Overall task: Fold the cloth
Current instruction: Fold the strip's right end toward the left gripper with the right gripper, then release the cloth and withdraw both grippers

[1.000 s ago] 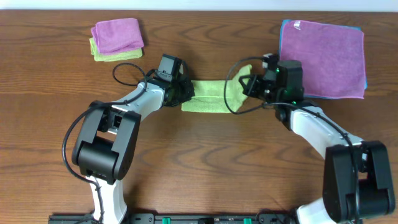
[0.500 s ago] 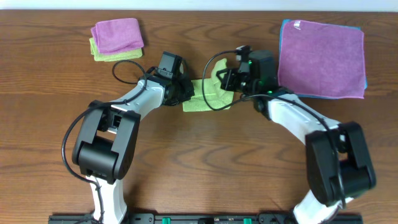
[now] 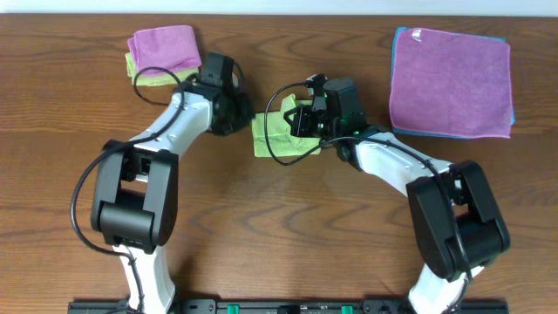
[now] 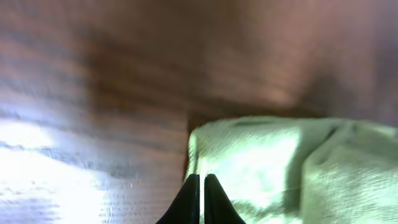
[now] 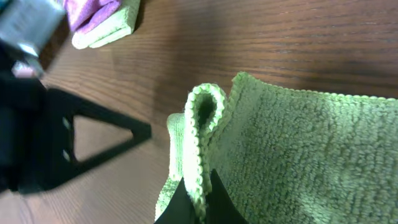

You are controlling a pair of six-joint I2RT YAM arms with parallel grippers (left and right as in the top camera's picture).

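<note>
Where the two arms reach out from the near edge of the wooden table (image 3: 279,235), three lots of cloth lie beyond them: one green cloth (image 3: 266,139) near the middle, one small folded stack (image 3: 164,52), purple on green, by the far left corner, and one flat purple cloth on a blue one (image 3: 449,80) by the far right corner. Both arms bend inward. The right gripper (image 3: 301,118) hangs over the green cloth's right part, its jaws pinched on a doubled-over loop of the hem, seen close in the right wrist view (image 5: 202,124). The left gripper (image 3: 244,116) sits just beside the cloth's left edge, fingers (image 4: 198,199) pressed together; nothing shows between them. A black cable crosses the cloth, the right gripper hides its right side, and the left wrist view is blurred.
</note>
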